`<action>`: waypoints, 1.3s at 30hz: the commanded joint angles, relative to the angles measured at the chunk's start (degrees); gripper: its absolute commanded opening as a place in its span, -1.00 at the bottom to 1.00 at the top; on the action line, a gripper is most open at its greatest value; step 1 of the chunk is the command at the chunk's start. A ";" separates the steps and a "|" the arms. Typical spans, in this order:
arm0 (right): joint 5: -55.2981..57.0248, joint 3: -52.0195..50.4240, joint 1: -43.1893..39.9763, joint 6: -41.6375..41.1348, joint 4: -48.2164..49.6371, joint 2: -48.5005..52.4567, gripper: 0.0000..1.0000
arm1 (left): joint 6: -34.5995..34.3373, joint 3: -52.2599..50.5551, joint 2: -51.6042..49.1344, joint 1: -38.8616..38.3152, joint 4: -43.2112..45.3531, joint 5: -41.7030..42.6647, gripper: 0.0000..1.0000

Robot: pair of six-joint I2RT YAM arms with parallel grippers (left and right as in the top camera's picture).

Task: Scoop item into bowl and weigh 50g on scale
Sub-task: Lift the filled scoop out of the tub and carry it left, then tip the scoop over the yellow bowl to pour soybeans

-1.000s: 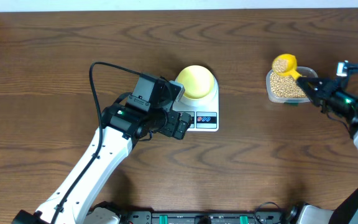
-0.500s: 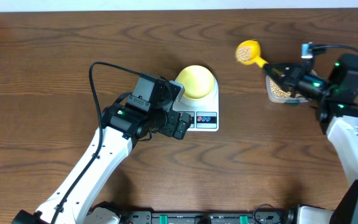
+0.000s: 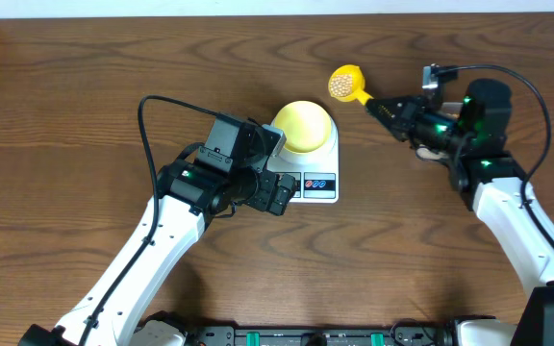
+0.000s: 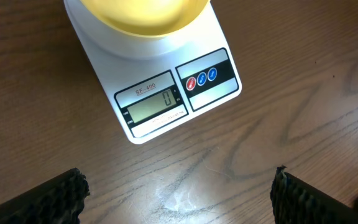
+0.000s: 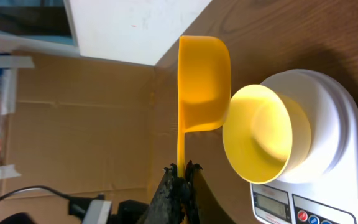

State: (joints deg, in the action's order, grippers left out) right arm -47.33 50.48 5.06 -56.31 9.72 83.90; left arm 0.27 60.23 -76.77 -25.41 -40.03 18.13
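Observation:
The pale yellow-green bowl (image 3: 304, 126) sits empty on the white scale (image 3: 308, 185), whose display (image 4: 156, 106) reads 0. My right gripper (image 3: 377, 104) is shut on the handle of a bright yellow scoop (image 3: 346, 83). The scoop is heaped with tan beans (image 3: 342, 85) and hangs just right of the bowl and a little behind it. In the right wrist view the scoop (image 5: 204, 81) shows side-on beside the bowl (image 5: 257, 134), with the gripper (image 5: 180, 169) pinching its thin handle. My left gripper (image 4: 179, 196) hangs open over bare wood in front of the scale (image 4: 185, 74), holding nothing.
The clear tub (image 3: 418, 149) is mostly hidden under my right arm, at the right of the table. The left arm (image 3: 162, 240) reaches in from the lower left. A cardboard wall (image 5: 73, 124) stands at the table's left edge.
My right arm has lifted the filled scoop out of the tub and carried it left, close to the bowl. The left arm and the scale have not moved.

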 commanded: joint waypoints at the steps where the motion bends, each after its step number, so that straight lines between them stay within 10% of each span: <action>1: 6.38 0.02 3.02 3.28 0.24 0.00 -0.98 | 1.01 -0.13 -0.15 -0.07 0.07 0.66 0.93; 39: 27.41 0.02 16.41 29.83 -5.40 0.07 -0.98 | 1.01 -0.13 -0.15 -0.07 0.07 0.66 0.92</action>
State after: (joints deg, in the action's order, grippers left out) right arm -20.88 50.48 20.97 -31.22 4.45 83.90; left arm 0.27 60.23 -76.77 -25.41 -40.03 18.13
